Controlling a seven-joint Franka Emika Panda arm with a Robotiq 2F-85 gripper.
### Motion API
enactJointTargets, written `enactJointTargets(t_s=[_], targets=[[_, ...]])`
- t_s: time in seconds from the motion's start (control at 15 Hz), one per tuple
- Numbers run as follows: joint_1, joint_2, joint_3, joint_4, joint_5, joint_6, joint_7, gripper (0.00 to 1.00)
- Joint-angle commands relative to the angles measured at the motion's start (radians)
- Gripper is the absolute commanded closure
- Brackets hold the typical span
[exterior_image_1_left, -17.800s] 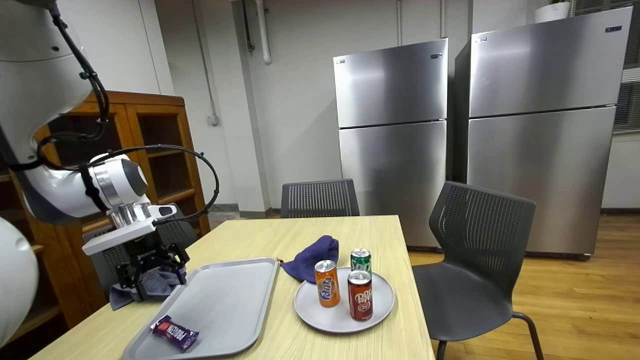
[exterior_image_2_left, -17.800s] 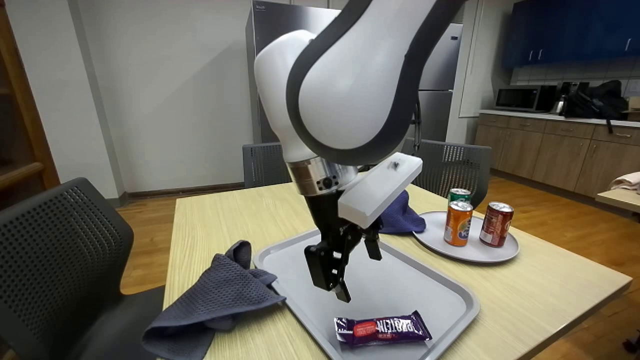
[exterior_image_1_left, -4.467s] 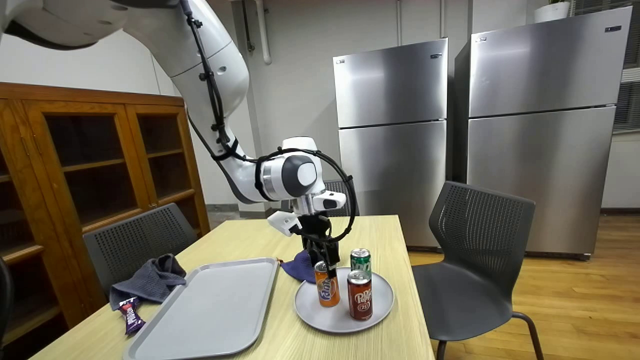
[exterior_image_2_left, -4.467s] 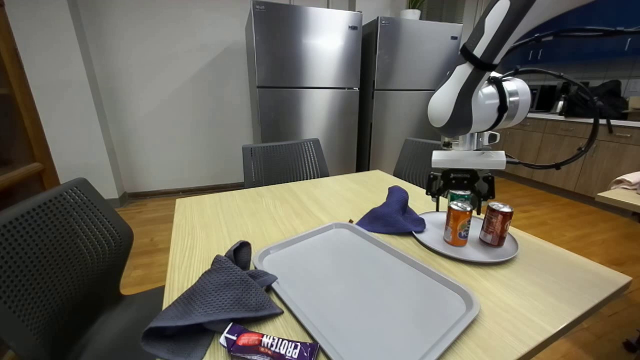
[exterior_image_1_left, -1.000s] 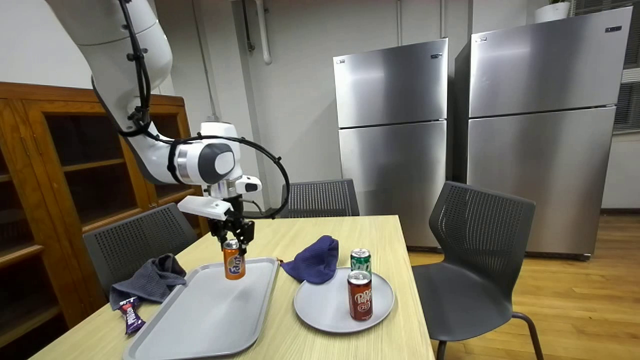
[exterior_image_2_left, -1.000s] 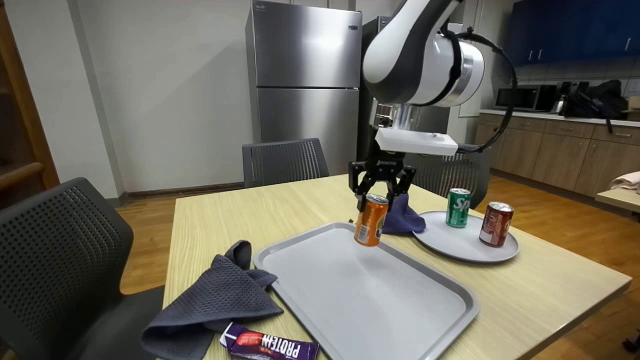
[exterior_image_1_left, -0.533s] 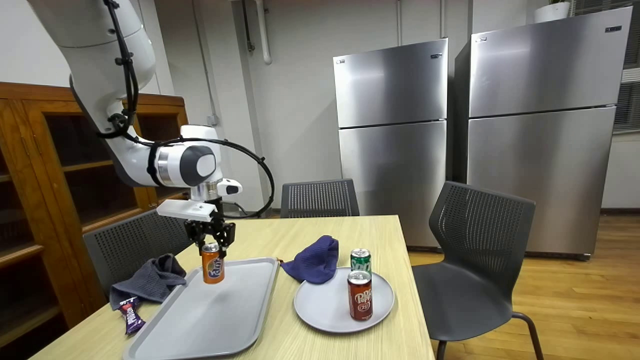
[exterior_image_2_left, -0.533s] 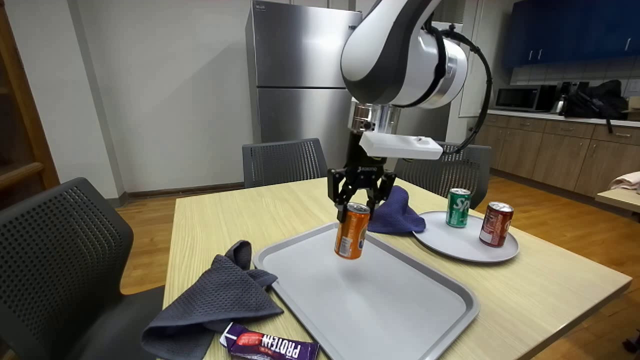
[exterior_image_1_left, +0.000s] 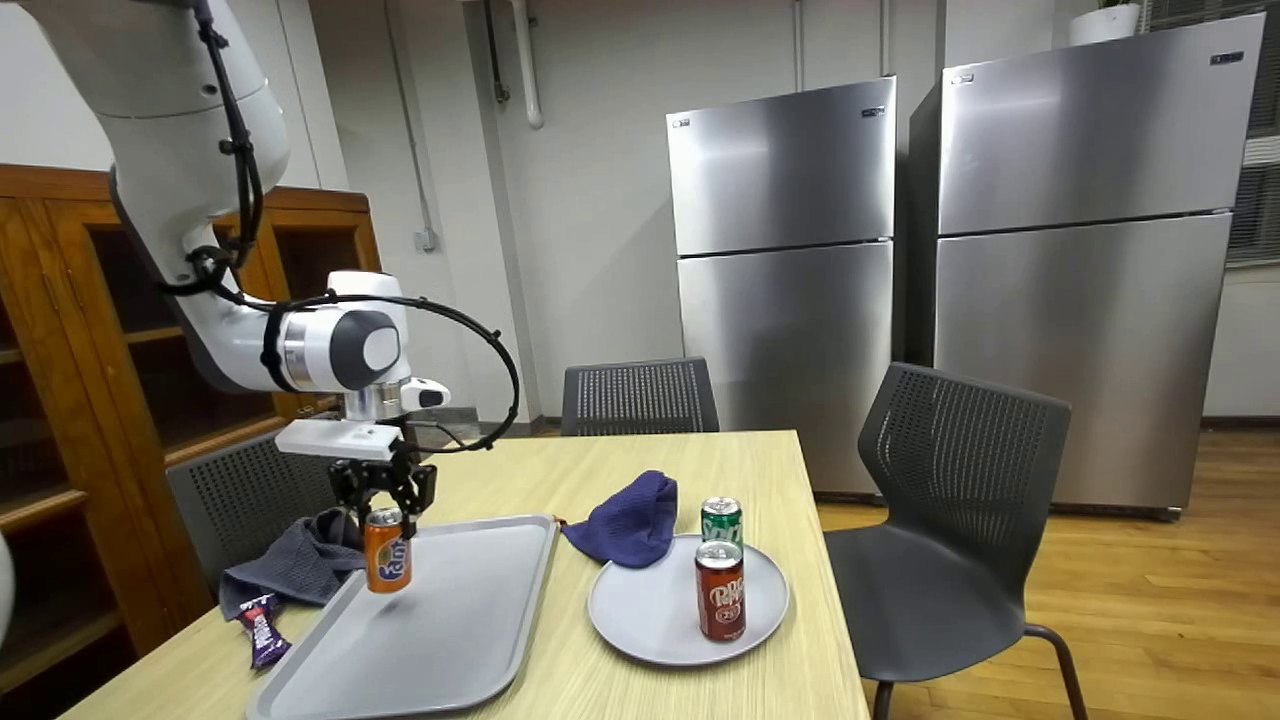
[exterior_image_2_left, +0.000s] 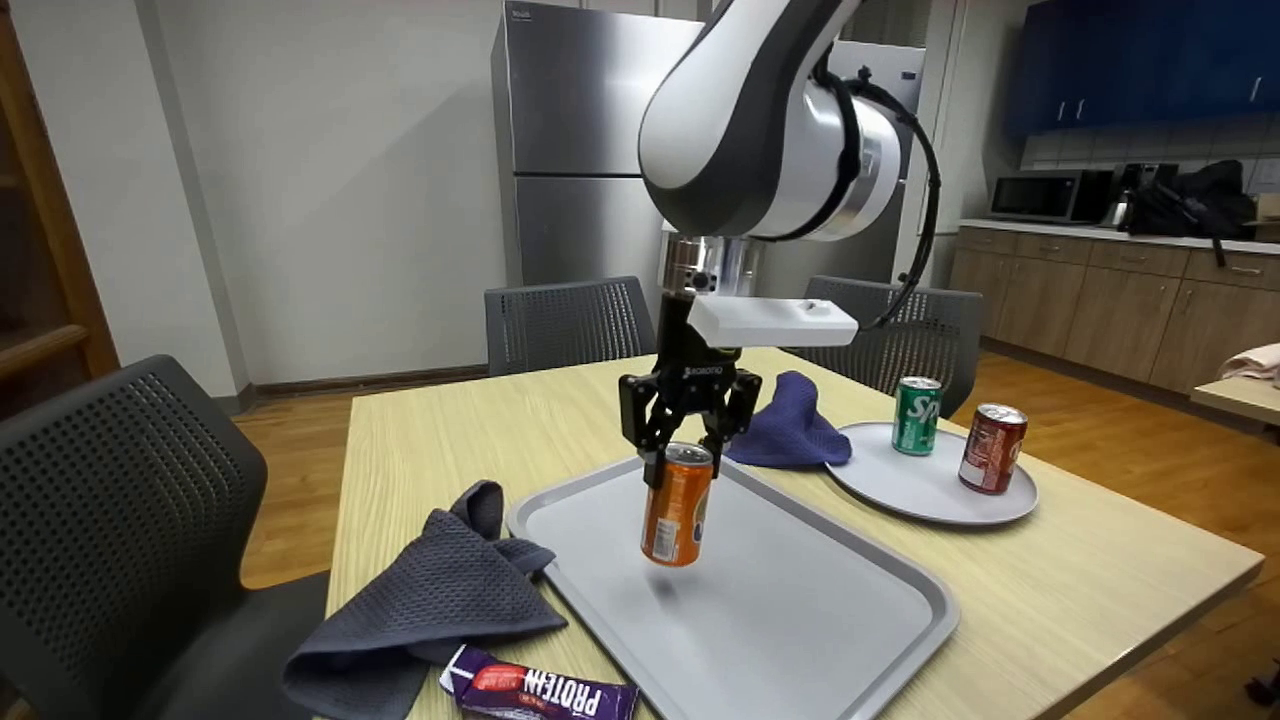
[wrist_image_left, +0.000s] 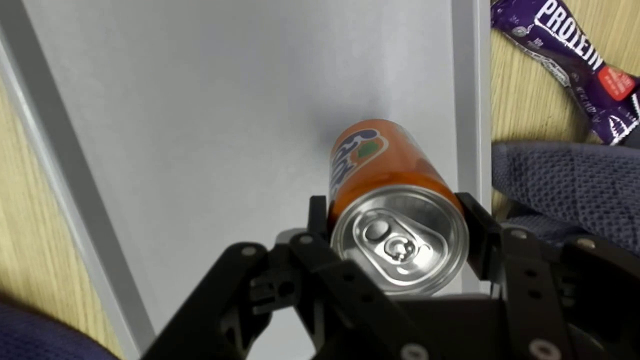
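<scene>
An orange Fanta can (exterior_image_2_left: 677, 525) hangs nearly upright above the grey tray (exterior_image_2_left: 800, 600), its faint shadow on the tray below it. My gripper (exterior_image_2_left: 683, 468) is shut on the can's upper part. In the wrist view the black fingers (wrist_image_left: 318, 215) press on both sides of the can (wrist_image_left: 385, 150), just below its silver lid. The tray's long rim (wrist_image_left: 472, 125) runs close beside the can there. A purple protein bar (wrist_image_left: 570, 55) lies on the table outside that rim, near a dark grey-blue cloth (wrist_image_left: 565, 185).
A round grey plate (exterior_image_1_left: 640, 625) bears a green Sprite can (exterior_image_1_left: 721, 515) and a dark red Dr Pepper can (exterior_image_1_left: 721, 595). Between plate and tray a purple-blue cloth (exterior_image_1_left: 625, 520) is bunched up. Dark chairs (exterior_image_2_left: 570, 325) stand around the table (exterior_image_2_left: 480, 430).
The Fanta can, on the plate several seconds ago, has travelled in the gripper to above the tray, sinking lower in the last half second. Long before, the protein bar lay in the tray.
</scene>
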Motion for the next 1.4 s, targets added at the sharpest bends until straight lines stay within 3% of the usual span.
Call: enactJointTargets(t_s=[0.0,1.33], targets=[[0.018,0.026,-0.004,0.030,-0.038,-0.018,-0.005,0.62],[0.053,0.071,-0.035,0.032,-0.124,0.076,0.027,0.62]])
